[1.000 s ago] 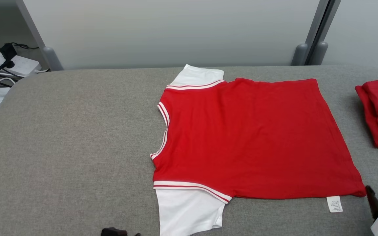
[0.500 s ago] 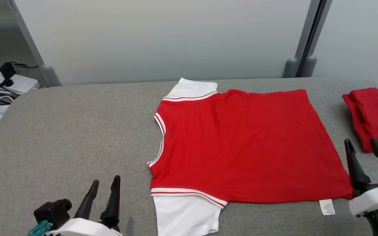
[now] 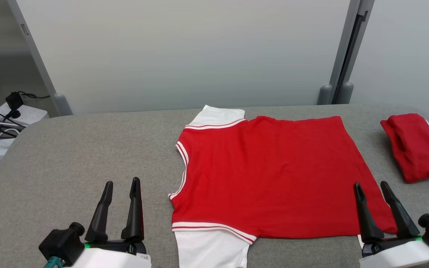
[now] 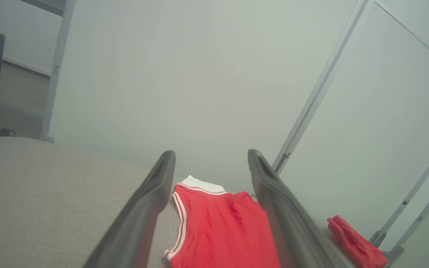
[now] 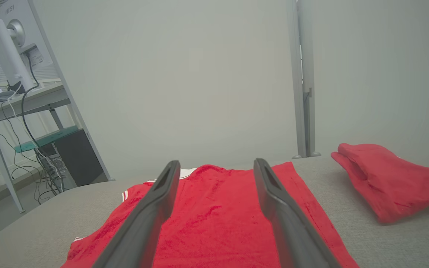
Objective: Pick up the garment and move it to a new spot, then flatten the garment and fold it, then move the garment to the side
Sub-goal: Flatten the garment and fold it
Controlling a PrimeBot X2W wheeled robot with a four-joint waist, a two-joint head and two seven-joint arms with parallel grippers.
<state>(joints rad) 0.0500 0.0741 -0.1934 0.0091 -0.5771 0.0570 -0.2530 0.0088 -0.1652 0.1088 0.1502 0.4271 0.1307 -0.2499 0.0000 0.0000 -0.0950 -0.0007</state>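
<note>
Nearest, at lower left: left gripper, fingers spread wide, nothing between them, over bare grey table, near the collar side of the garment but apart from the cloth. At lower right: right gripper, likewise wide apart and empty, fingertips over the near hem corner; well above the cloth, not touching. Likely held so to bracket the near edge, one claw per end, ready to pinch and lift for a fold.

Between and beyond them: the garment itself, red body with white striped sleeves, spread flat on the middle-right of the table. Collar toward the robot's left, hem toward its right, near sleeve running off the bottom of the head view. Flattening seemingly done, few wrinkles left; folding not yet begun.

Farther right, well apart: folded red cloth, probably set aside there to leave room. Beyond the table's left end: power strip with cables. Behind everything: pale wall panel.
</note>
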